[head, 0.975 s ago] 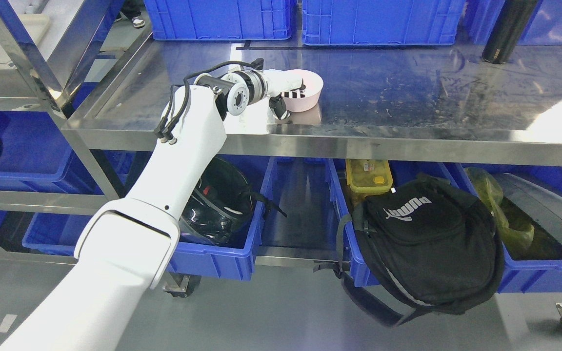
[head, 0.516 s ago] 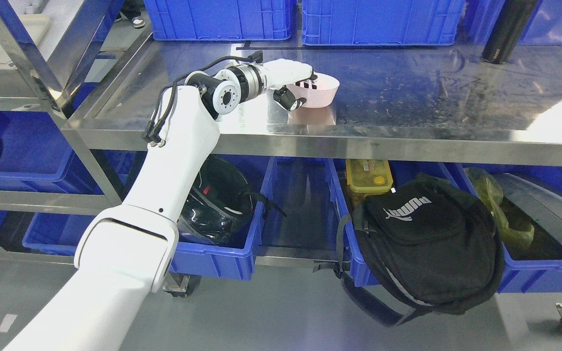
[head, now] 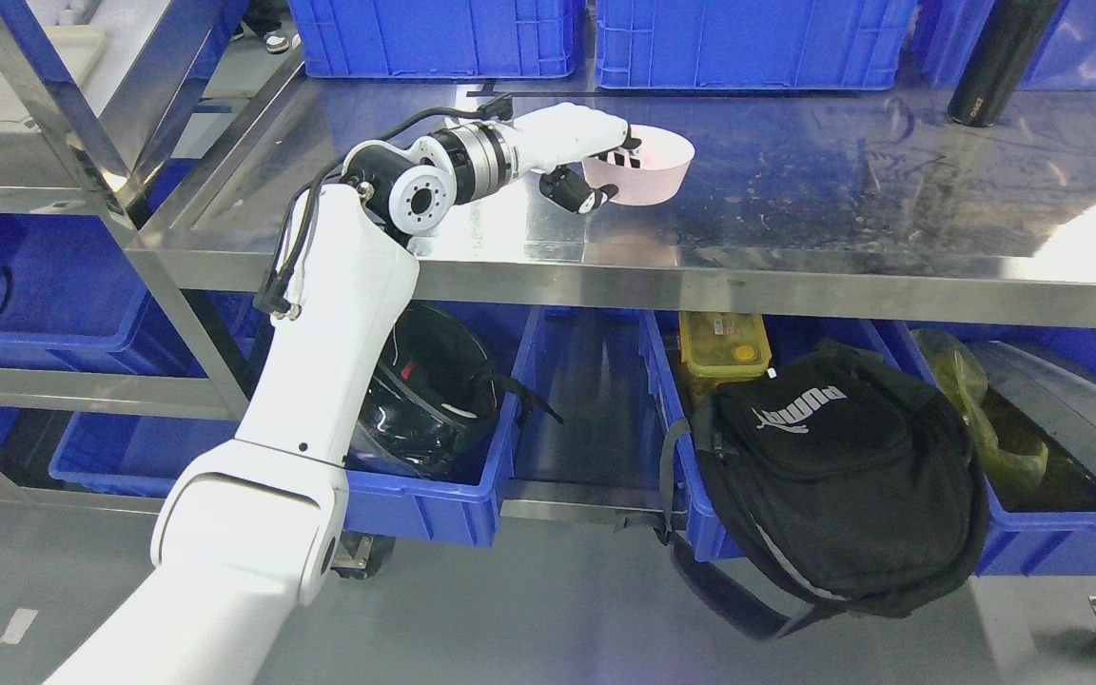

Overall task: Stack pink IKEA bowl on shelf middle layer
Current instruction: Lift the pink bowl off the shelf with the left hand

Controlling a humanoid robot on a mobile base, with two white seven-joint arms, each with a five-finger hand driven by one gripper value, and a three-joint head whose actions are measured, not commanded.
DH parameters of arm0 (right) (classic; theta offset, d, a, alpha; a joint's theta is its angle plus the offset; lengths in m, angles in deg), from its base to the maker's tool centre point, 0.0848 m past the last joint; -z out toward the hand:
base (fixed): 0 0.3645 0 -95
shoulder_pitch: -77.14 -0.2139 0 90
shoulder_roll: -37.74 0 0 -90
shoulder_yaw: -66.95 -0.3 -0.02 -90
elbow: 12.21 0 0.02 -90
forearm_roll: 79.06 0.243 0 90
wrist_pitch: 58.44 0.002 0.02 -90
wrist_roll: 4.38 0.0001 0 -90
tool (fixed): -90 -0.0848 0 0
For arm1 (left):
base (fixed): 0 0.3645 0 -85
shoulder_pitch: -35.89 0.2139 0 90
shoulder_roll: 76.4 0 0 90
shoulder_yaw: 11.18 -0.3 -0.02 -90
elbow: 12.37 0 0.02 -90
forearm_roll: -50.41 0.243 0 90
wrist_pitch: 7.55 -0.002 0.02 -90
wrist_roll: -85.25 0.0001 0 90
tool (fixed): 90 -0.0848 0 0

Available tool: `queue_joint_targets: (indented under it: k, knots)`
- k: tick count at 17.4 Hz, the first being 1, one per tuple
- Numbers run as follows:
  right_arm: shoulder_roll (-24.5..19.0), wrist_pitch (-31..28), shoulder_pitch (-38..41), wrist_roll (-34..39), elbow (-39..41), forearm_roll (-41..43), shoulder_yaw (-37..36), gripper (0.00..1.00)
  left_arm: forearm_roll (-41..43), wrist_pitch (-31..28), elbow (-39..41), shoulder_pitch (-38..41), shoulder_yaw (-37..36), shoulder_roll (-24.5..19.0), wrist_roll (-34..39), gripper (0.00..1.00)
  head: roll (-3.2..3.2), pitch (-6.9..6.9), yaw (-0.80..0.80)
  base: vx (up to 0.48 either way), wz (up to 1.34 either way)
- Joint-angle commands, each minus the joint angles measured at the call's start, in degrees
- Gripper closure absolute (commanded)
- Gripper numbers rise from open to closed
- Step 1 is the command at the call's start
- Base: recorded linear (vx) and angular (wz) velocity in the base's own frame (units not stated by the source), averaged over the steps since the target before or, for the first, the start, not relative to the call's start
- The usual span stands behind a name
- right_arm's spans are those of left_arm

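One view, from the head camera, is being examined. The left robot hand point(head: 596, 166) is gripping the pink bowl point(head: 640, 167) at its near-left rim, fingers point(head: 626, 152) hooking inside and the thumb pressing the outer wall. The bowl is hanging tilted above the steel shelf point(head: 795, 219), clear of the surface, with only a faint reflection under it. Against the frame half a second back, the bowl is riding higher and farther right, and the arm is reaching out longer across the shelf; a second ago the bowl was sitting on the metal nearer the front edge. The whole picture is also sitting slightly shifted, so the camera is moving. Below, a black backpack point(head: 843, 476) is resting in a blue bin point(head: 700, 514).
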Motion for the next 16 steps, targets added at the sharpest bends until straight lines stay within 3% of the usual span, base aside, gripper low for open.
queue_joint_targets:
  k: [1, 11, 16]
  knots:
    - [1.0, 0.0, 1.3, 0.0, 1.0, 0.0, 0.0, 0.0, -0.8, 0.7, 19.6, 3.4, 3.9, -1.0, -1.1, 0.99, 0.0, 0.0, 0.0, 0.0, 0.0]
    - [1.0, 0.0, 1.3, 0.0, 1.0, 0.0, 0.0, 0.0, -0.7, 2.8, 22.3, 8.7, 5.2, -1.0, -0.4, 0.99, 0.0, 0.0, 0.0, -0.006, 0.14]
    - [1.0, 0.0, 1.3, 0.0, 1.0, 0.0, 0.0, 0.0, -0.8, 8.9, 26.0, 12.7, 6.8, -1.0, -0.1, 0.98, 0.0, 0.0, 0.0, -0.006, 1.12]
